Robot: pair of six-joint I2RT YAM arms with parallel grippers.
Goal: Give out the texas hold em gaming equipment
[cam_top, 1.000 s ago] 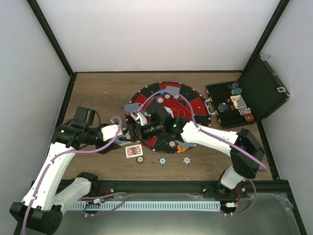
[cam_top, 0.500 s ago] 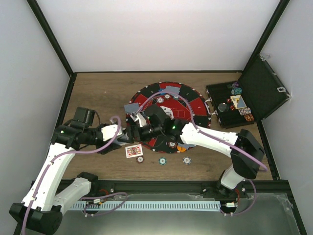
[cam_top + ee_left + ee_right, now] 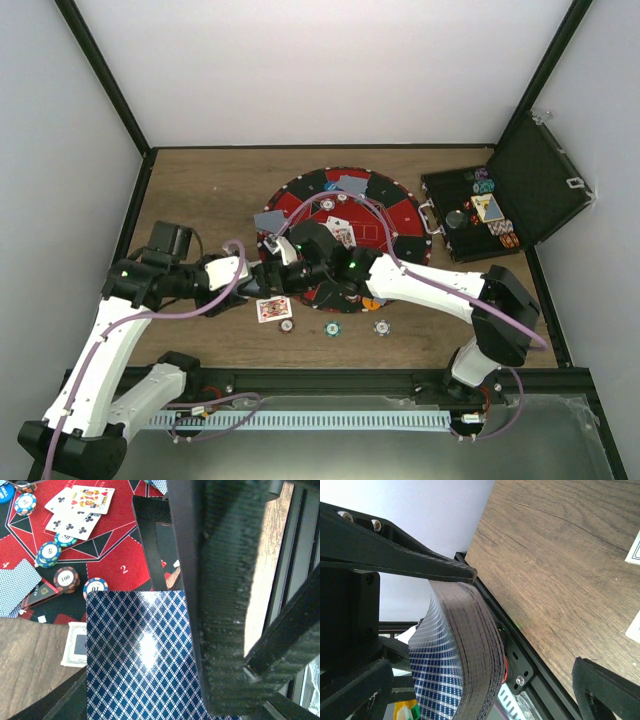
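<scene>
My left gripper [image 3: 262, 277] is shut on a thick deck of playing cards [image 3: 142, 655] with blue diamond backs, held over the near-left rim of the round red-and-black mat [image 3: 400, 215]. In the right wrist view the deck [image 3: 470, 645] is bent and seen edge-on. My right gripper [image 3: 292, 252] is open, one finger [image 3: 395, 555] over the deck and the other [image 3: 605, 690] well clear of it. Face-up cards [image 3: 80, 507] and several poker chips [image 3: 49, 554] lie on the mat. One face-up card [image 3: 274, 308] and three chips [image 3: 332, 327] lie on the wood.
The black hinged case [image 3: 500, 200] stands open at the right with chips and cards in it. Face-down cards [image 3: 268, 219] lie at the mat's left and far rim. A black frame rail [image 3: 400, 375] runs along the table's near edge.
My right gripper has barely moved and is still beside the deck in the left gripper. More of the face-up cards on the mat can now be seen. The left arm has barely moved.
</scene>
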